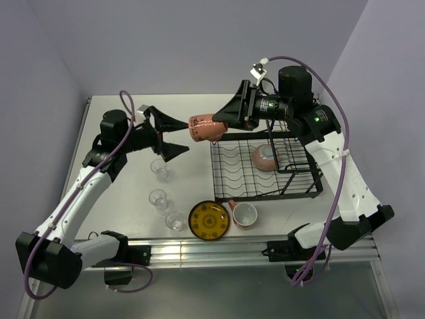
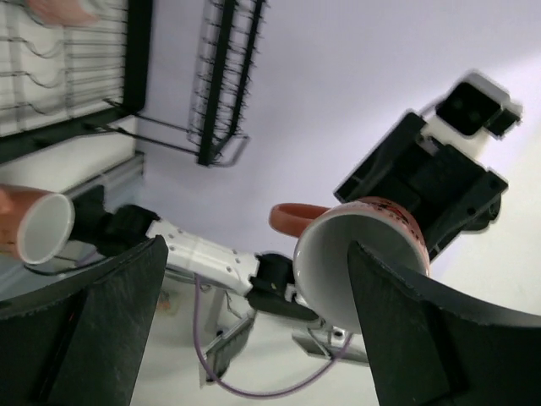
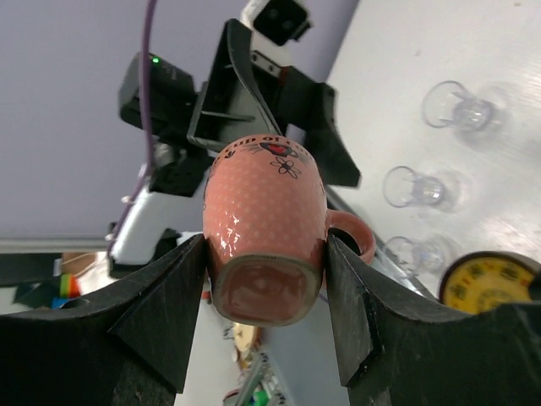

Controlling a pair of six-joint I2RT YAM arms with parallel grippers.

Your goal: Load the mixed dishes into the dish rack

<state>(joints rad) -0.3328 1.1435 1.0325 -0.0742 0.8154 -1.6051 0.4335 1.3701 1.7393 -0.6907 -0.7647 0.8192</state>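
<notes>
Mug (image 1: 204,128) horizontal, mouth toward left gripper (image 1: 186,137)

The mug (image 3: 266,228) clamped in the right hand (image 3: 266,283) is glossy glazed ceramic. The hand's fingers (image 3: 161,313) look like matt black plastic. Beyond the fingers, smooth clear glasses (image 3: 420,188) stand on a matt white bench (image 3: 507,110).

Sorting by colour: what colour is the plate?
Plate: yellow, dark-patterned; clearest in the top external view.

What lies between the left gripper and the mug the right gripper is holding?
Nothing. In the left wrist view the mug turns its white mouth toward the open left gripper with only air between them. The top view agrees.
</notes>
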